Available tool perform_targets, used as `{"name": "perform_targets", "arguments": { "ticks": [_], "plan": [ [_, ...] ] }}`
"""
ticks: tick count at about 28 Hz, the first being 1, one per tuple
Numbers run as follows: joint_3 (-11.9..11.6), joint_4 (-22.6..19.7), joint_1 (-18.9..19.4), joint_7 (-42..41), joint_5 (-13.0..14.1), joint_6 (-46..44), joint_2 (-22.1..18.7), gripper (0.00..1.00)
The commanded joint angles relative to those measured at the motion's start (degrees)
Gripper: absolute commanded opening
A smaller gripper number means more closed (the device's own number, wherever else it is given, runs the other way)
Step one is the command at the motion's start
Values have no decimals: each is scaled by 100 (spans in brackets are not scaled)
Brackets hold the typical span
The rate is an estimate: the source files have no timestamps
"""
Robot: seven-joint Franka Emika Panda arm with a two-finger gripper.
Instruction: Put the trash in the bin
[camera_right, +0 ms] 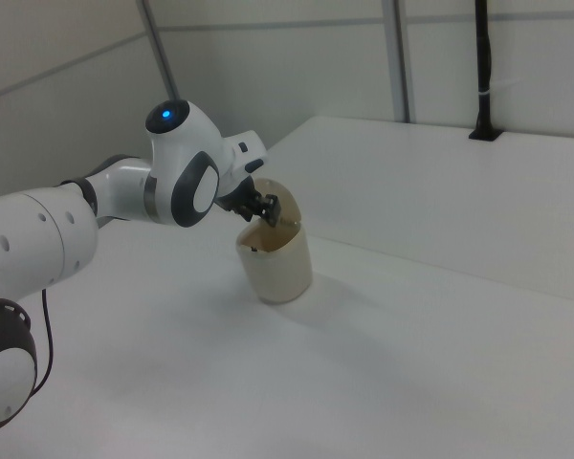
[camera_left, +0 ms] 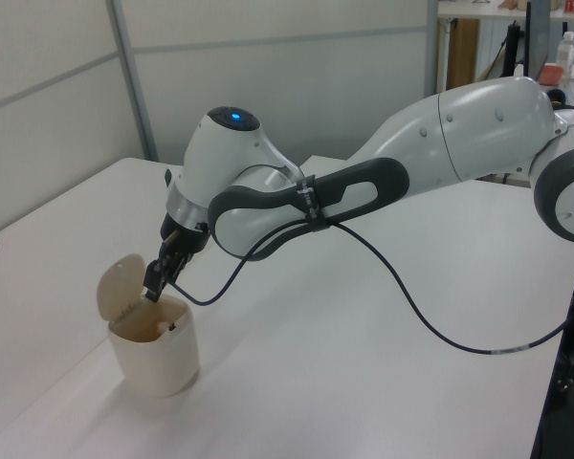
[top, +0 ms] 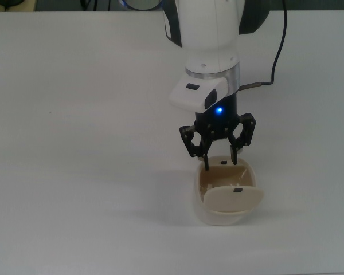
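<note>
On a bare white table [top: 74, 143], the bin [top: 225, 213] stands with its flap tipped back, leaving the mouth clear. The gripper [top: 221, 162] hangs over that mouth with fingers spread and empty; the trash [camera_left: 161, 329] lies inside.

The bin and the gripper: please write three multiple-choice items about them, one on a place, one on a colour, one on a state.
1. Where is the gripper?
A. just above the bin's open mouth
B. far off over bare table
C. beside the cable

2. What colour is the light on the arm?
A. red
B. green
C. blue

3. How do the jaws stand?
A. shut on the trash
B. open, holding nothing
C. clamped on the lid

Answers:
1. A, the fingers hang at the bin's rim in the top view.
2. C, a blue dot glows above the gripper.
3. B, the fingers are spread apart with nothing between them.
</note>
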Motion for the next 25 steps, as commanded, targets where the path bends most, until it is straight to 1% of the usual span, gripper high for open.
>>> {"name": "perform_targets", "arguments": {
  "ticks": [1, 4, 5, 10, 12, 16, 22, 23, 25],
  "plan": [
    [-129, -114, -91, 274, 71, -308, -232, 100],
    [-147, -97, -205, 274, 71, -791, -399, 100],
    [-147, -96, -284, 257, 71, -1106, -521, 100],
    [-147, -96, -530, 248, 35, -1820, -829, 100],
    [-147, -88, -662, 248, 27, -2276, -1005, 100],
    [-156, -44, -742, 239, 9, -2892, -1216, 100],
    [-156, 9, -777, 230, -17, -4025, -1699, 100],
    [-156, 9, -777, 230, -52, -4375, -1813, 100],
    [-147, 9, -777, 257, -114, -4711, -1911, 100]
  ]
}}
